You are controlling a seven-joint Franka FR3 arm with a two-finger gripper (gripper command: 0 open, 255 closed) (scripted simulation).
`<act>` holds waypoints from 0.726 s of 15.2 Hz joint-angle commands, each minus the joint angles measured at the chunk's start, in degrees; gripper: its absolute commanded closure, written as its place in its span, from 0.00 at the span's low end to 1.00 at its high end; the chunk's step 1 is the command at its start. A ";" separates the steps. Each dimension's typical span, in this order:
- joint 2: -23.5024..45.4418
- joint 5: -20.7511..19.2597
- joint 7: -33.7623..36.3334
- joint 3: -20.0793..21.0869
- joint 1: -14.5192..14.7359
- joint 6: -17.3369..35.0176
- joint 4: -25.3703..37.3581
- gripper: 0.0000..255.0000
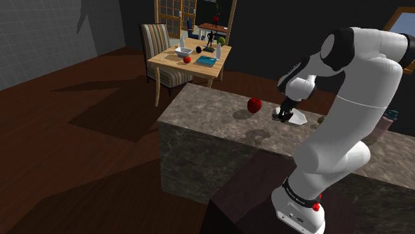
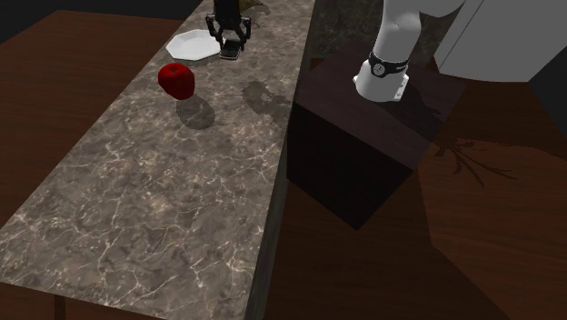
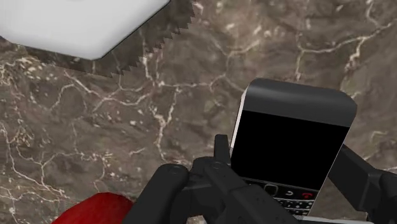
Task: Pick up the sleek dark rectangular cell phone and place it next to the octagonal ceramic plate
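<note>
Shoulder view: the gripper (image 1: 286,114) was noted low over the marble counter (image 1: 213,113), just beside the white plate (image 1: 300,119), with the red apple (image 1: 254,105) near on its other side; a hasty release was judged liable to land the phone (image 3: 289,127) on the plate's rim rather than beside it; the arm was seen arched over from the stand (image 1: 239,193), forearm sloped down, hand pointed at the counter. Second exterior view: the hand was seen nearly upright, close by the plate's edge; a sideways drift was judged enough to nudge the plate. Wrist view: the dark phone was found clamped between both fingers (image 3: 216,181), screen toward the camera, over bare marble near the plate's corner; whether it touched the counter could not be told; the grip, taken at the keypad end, was judged prone to let it pivot or slip.
</note>
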 commanded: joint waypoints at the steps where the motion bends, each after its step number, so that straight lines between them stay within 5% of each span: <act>1: 1.26 1.15 -3.58 -0.58 -2.14 -0.83 1.69 1.00; 5: 4.04 3.56 -10.89 -1.59 -7.06 -2.69 5.39 1.00; 11: 8.08 7.43 -13.72 0.47 -8.55 0.85 5.31 1.00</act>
